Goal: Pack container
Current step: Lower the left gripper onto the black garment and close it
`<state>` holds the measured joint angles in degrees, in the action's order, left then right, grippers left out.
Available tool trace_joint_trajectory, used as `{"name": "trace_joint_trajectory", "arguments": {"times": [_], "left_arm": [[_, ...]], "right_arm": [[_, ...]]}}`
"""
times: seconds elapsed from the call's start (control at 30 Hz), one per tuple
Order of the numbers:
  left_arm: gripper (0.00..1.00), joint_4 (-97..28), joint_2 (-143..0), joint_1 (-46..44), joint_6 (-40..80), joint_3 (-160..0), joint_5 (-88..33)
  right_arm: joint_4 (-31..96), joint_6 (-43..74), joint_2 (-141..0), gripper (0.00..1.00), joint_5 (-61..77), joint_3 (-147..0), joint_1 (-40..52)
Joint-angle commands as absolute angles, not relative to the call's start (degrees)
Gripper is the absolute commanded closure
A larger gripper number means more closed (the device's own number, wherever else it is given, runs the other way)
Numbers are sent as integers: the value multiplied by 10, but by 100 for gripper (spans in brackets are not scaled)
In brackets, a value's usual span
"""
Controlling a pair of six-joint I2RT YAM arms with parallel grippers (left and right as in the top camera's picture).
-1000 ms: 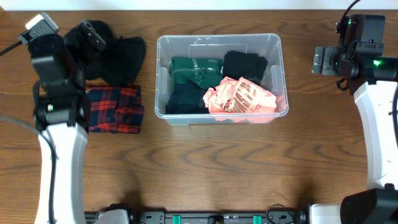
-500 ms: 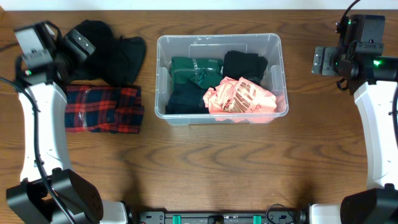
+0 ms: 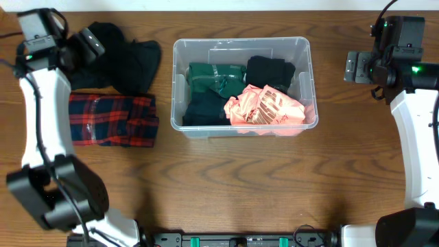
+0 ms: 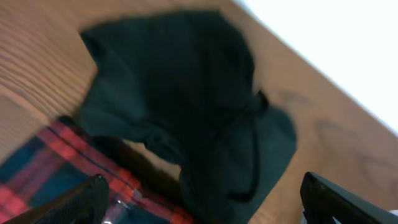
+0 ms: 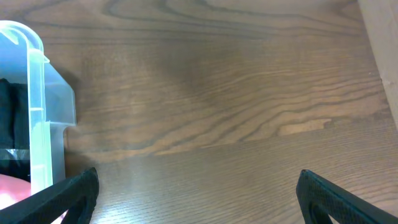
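Container (image 3: 240, 41) mid-table, full of clothes (image 3: 264, 108). L gripper (image 4: 202, 196) jaws wide, empty, over black cloth (image 3: 130, 65) by plaid shirt (image 3: 113, 120). R gripper (image 5: 196, 190) wide, empty, just right of container.

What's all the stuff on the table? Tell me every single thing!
container: one, clear plastic, middle of the table
green cloth: one, green, in the container, far left
dark cloth: one, very dark, in the container, near left
black cloth: one, black, in the container, far right
pink cloth: one, pink with lettering, in the container, near right
black pile: one, black, left of the container
checked cloth: one, red and dark, beside the black pile
table: one, brown wood
left hand: one, black, open, by the black pile
right hand: one, black, open, right of the container
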<state>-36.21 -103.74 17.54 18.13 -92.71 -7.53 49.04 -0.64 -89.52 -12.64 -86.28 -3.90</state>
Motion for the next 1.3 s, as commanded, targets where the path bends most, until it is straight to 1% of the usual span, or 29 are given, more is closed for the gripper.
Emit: {"name": "trace_joint_trajectory", "arguments": {"times": [0.0,0.2,0.77,1.0,1.27], "left_arm": [[2,-369,-1074,169,172,-928,-102],[2,-364,-1126,160,173,-928,-112],[2,-328,-1183,161,335,-916,-106],[2,-292,-1204,161,352,-912,-103],[2,-270,-1215,166,426,-910,-81]], "right_arm": [[491,-7,-898,1,-131,-862,-43],[491,-7,-898,1,-131,-862,-43],[491,-7,-898,1,-131,-862,-43],[491,-7,-898,1,-131,-862,-43],[491,-7,-898,1,-131,-862,-43]]}}
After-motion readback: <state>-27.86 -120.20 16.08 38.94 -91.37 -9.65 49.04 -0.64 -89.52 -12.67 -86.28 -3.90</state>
